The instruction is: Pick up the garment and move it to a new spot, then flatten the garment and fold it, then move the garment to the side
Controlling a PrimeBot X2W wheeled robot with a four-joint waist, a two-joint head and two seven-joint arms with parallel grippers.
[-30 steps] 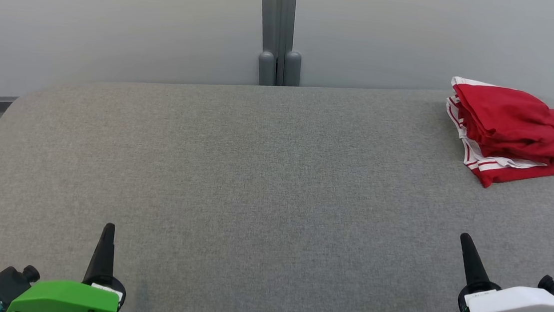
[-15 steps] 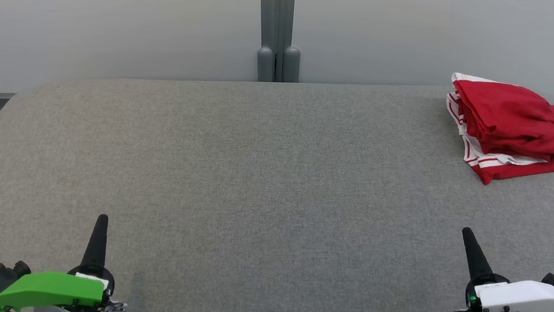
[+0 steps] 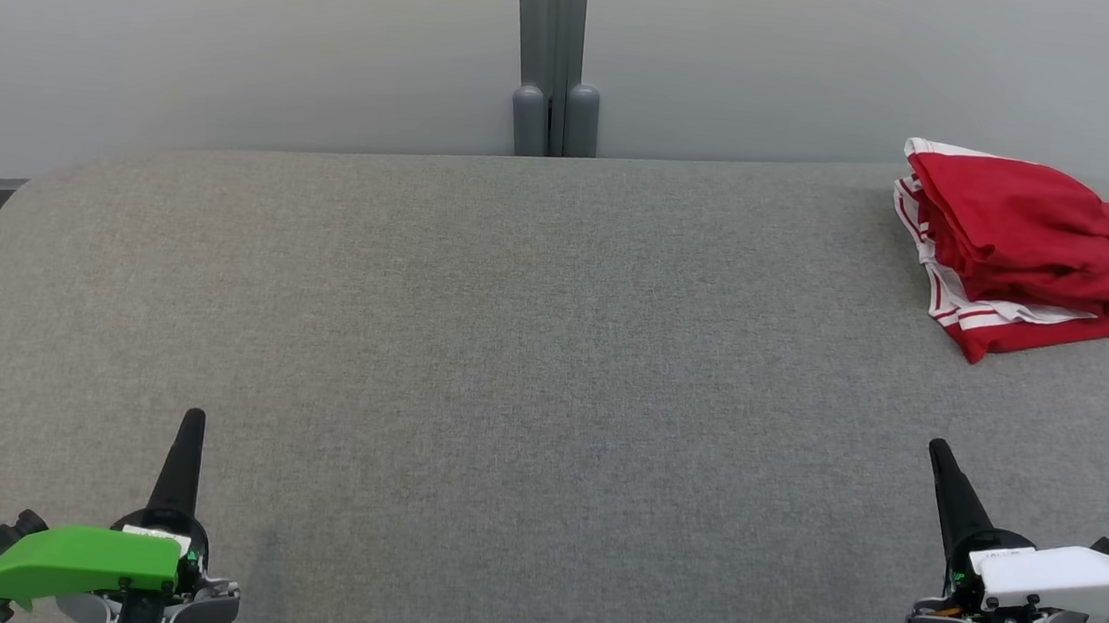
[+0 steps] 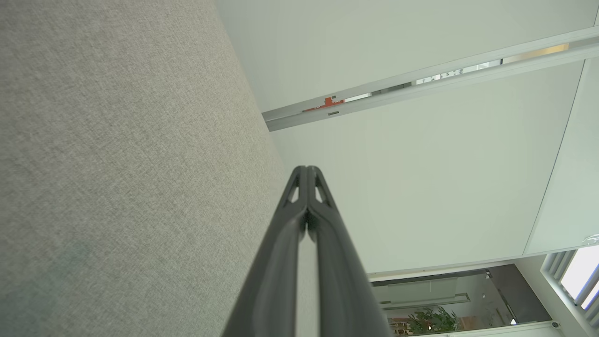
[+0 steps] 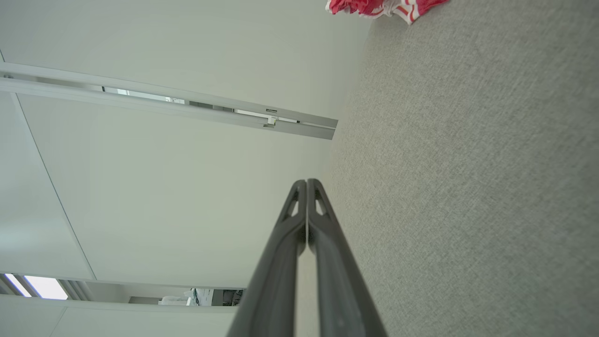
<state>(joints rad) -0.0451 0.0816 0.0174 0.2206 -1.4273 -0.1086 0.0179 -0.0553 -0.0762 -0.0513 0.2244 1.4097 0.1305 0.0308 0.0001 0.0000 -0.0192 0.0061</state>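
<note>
Stretching across the head view is a wide counter point(image 3: 511, 348) covered in plain grey woven fabric, its far corners rounded. A folded red garment point(image 3: 1032, 243) with white striped trim lies at the far right corner of the counter, well apart from both arms. Behind the counter stands a pale, blank wall point(image 3: 237, 43), split at the middle by a grey upright post point(image 3: 549, 50).

At the lower left, the left fingers point(image 3: 191, 425) point toward the far edge, the 2 pressed tightly together with nothing between them; a green cover point(image 3: 81, 556) sits on that wrist. At the lower right, the right fingers point(image 3: 938, 456) are likewise pressed together and empty, beside a white cover point(image 3: 1063, 579).

The left wrist view shows that pair closed tip to tip, a metal rail point(image 4: 421, 79) on the wall, a leafy plant point(image 4: 430, 320) and a bright window point(image 4: 580, 276). The right wrist view shows its closed pair, with an edge of the garment at the top.
</note>
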